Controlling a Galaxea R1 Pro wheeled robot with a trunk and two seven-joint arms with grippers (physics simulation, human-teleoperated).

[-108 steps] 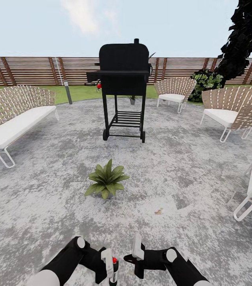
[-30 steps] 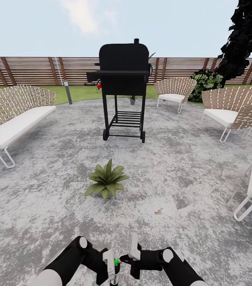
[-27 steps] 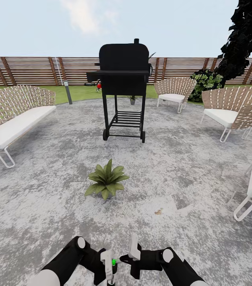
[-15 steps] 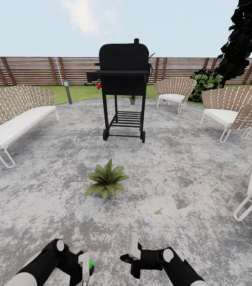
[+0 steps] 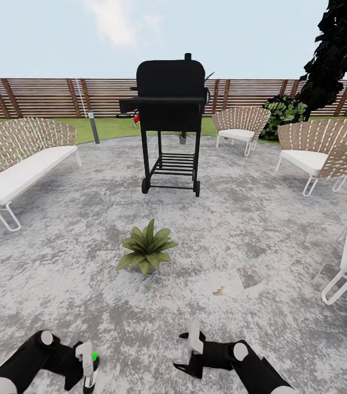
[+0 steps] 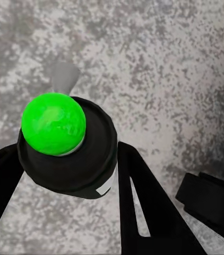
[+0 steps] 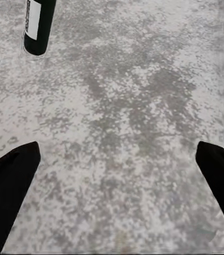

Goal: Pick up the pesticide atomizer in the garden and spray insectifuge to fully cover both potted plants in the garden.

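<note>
Open patio [image 5: 250,235] between grippers and potted plant [image 5: 146,247], nothing in the way. Grill [image 5: 171,120] stands well behind it; chairs [image 5: 316,150] ring the edges.

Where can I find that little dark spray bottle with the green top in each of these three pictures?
Head view: the dark spray bottle with the green top sits bottom left, in the left gripper.
Left wrist view: seen from above, between the fingers.
Right wrist view: its labelled body at a corner.
Shared landmark: mottled grey paving.

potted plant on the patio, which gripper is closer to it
Right. The right gripper sits below and slightly right of the potted plant; the left gripper, holding the atomizer, is lower and farther left.
</note>
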